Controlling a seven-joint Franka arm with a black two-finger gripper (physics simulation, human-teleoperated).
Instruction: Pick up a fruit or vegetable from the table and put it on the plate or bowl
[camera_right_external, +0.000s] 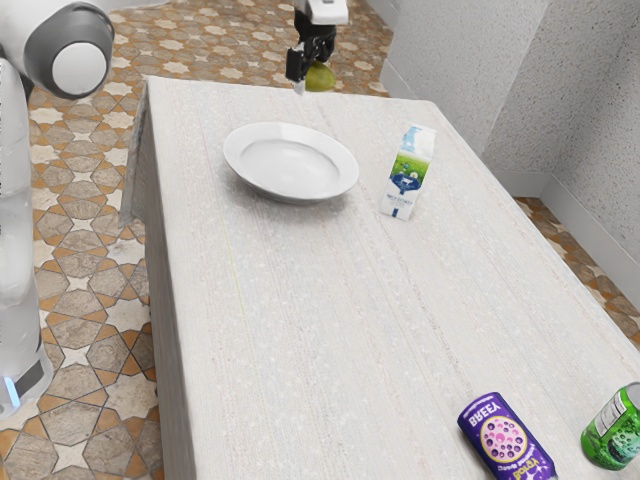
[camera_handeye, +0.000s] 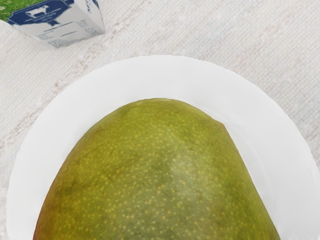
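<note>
A milk carton (camera_right_external: 408, 172) stood upright just beside the plate (camera_right_external: 240, 150), toward the exterior view's right, with a narrow strip of table between them. In the wrist view the carton (camera_handeye: 55, 20) lay beyond the plate's (camera_handeye: 265, 130) rim, clear of the space under the hand. Two drink cans lay well apart from the plate at the near right corner of the table: a purple can (camera_right_external: 505, 440) on its side and a green can (camera_right_external: 615, 428) at the very edge of the exterior view.

The table (camera_right_external: 300, 320) was long, pale and whitish with a fine grain, which also showed in the wrist view (camera_handeye: 225, 30). The floor (camera_right_external: 90, 330) around it was tiled in a brown and cream star pattern, and speckled grey walls (camera_right_external: 560, 90) rose on the exterior view's right.

The white arm (camera_right_external: 70, 50) rose at the exterior view's left and reached over to the far end of the table, its hand pointing straight down. The gripper (camera_right_external: 309, 72) was clamped on a green mango (camera_right_external: 320, 77), one dark finger on each side of it. The mango (camera_handeye: 160, 180) hung in the air above the plate, its speckled skin just under the hand.
</note>
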